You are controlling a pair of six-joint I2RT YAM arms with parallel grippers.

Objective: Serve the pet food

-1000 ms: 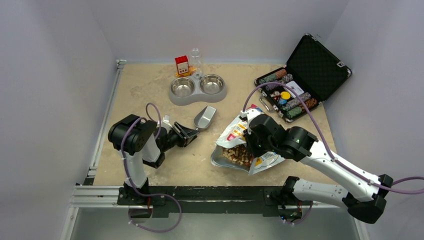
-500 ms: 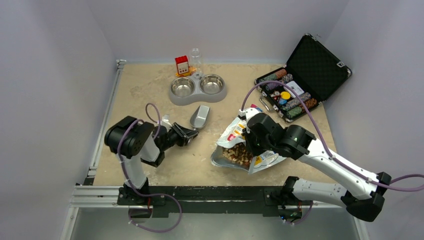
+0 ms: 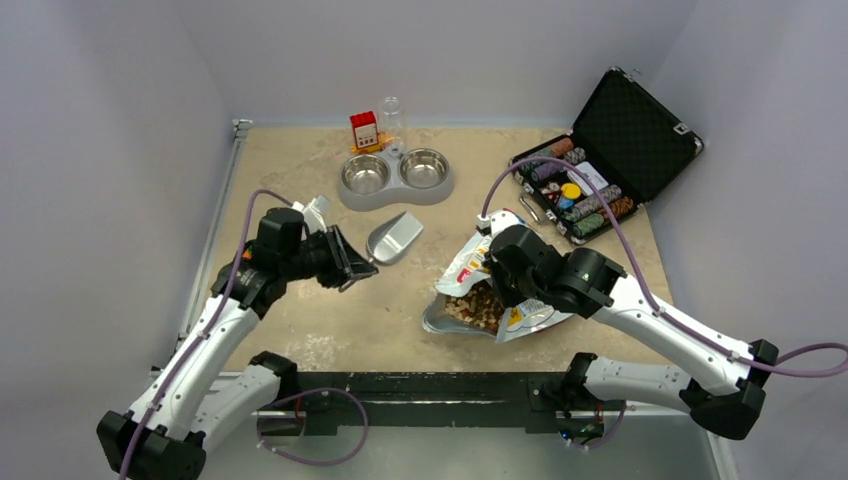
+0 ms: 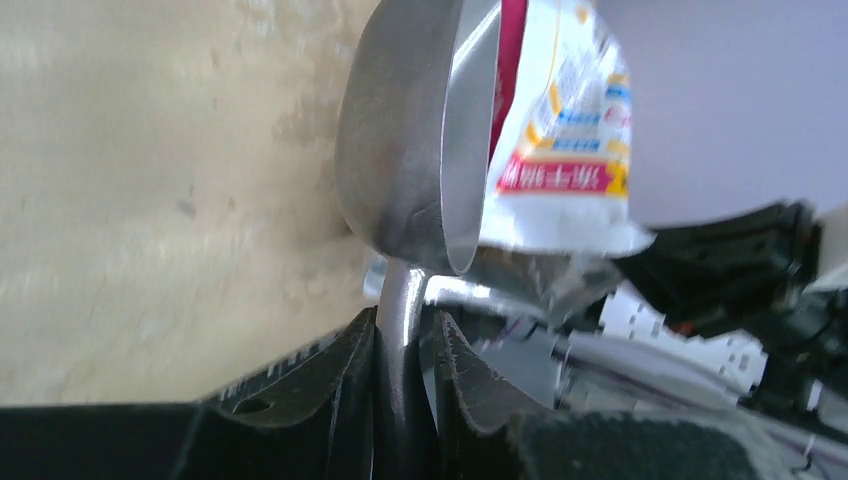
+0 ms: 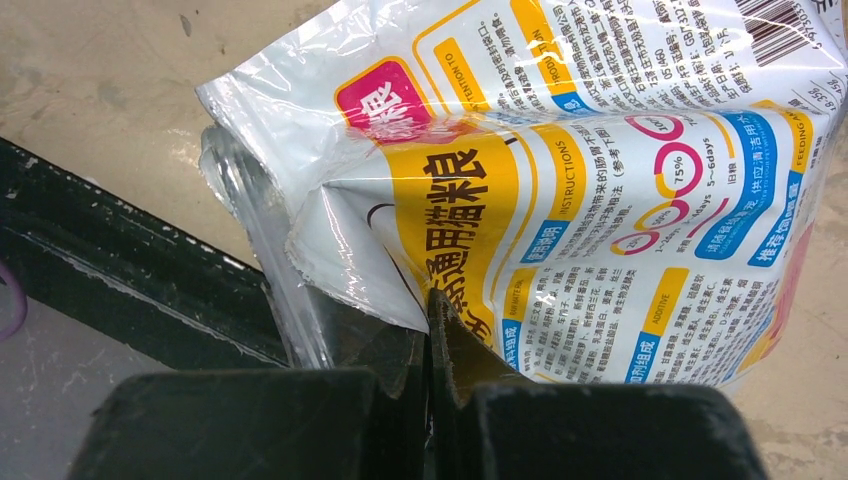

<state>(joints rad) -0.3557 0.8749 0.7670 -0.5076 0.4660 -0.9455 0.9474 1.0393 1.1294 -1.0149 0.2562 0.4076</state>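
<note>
Scoop [image 3: 395,238] shifted; pet food [image 3: 480,308] right, bowls [image 3: 396,175] beyond.

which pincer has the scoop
The left pincer: it is shut on the handle of the scoop and holds it off the table, whereas the right pincer is clamped on the edge of the bag.

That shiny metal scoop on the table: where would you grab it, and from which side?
Grip the scoop by its thin handle, not the bowl. It lies with its wide open mouth toward the far right and the narrow handle pointing back toward the left arm, so coming from the near left lets two fingers close across the stem. The left gripper holds it just there.
</note>
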